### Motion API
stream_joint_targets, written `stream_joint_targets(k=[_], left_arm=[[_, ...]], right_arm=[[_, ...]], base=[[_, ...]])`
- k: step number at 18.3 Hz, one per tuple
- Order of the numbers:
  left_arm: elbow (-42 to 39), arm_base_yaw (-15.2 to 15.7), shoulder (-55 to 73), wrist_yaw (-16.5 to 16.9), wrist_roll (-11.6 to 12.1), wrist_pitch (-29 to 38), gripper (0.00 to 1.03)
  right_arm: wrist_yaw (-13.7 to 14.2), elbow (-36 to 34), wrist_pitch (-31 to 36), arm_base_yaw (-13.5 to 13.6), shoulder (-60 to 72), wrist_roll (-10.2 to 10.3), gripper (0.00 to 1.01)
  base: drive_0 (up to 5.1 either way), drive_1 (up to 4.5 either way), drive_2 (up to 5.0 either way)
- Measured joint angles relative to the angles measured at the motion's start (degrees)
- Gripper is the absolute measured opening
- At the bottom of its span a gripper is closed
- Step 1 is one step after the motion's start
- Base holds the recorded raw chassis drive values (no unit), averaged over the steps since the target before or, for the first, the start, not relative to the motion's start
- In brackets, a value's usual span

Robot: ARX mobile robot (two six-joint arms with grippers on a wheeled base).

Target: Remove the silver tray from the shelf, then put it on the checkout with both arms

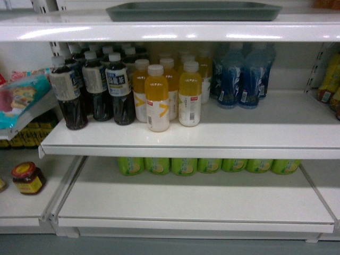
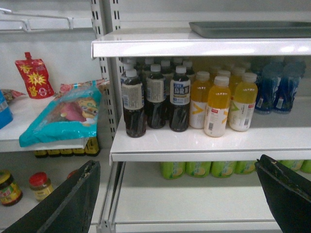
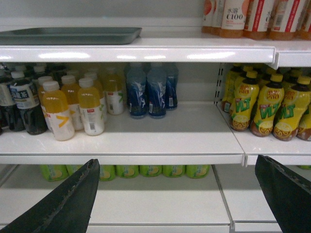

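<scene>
On the top shelf [image 1: 170, 29], the silver tray [image 1: 194, 10] lies flat with its long axis running left-right along the board, its near long rim parallel to the pale front edge strip and set a little back from it; it sits toward the middle-right of the board in the head view. Neither arm shows in the head view. Left gripper [image 2: 180, 194]: seen only from its own wrist camera, two black toothed fingers [image 2: 68, 204] spread wide at the bottom corners of the frame, nothing between them, held high at about the level of the top board and the tray [image 2: 252, 29], aimed straight at the shelving. Right gripper [image 3: 177, 194]: same pose, fingers [image 3: 63, 204] wide apart and holding nothing, high and facing the shelving, tray [image 3: 70, 35] to its left. Middle board beneath the tray: dark tea bottles [image 1: 98, 85] at left, yellow juice bottles [image 1: 167, 93] in the middle, blue bottles [image 1: 241, 77] at right. Bottom board: row of green bottles [image 1: 207, 166] at the back. Left bay: teal snack bag [image 2: 63, 116], red pouch [image 2: 34, 76], red-lidded jar [image 1: 27, 178]. Right bay: yellow lemon-drink bottles [image 3: 267, 104]; orange-labelled bottles [image 3: 252, 17] on the top board just right of the tray's end
</scene>
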Motion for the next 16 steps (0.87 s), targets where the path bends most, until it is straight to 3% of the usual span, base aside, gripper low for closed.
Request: stream_joint_targets(k=[12,16], left_arm=[[0.0,0.0,0.0,0.02,0.17,0.07,0.98],[0.0,0.0,0.0,0.02,0.17,-0.04,0.98]], right_arm=[[0.02,0.0,0.04,0.0,0.0,0.09,0.98],[0.02,0.0,-0.07,0.0,0.0,0.09,0.98]], base=[[0.0,0.0,0.0],[0.0,4.29,-4.3]])
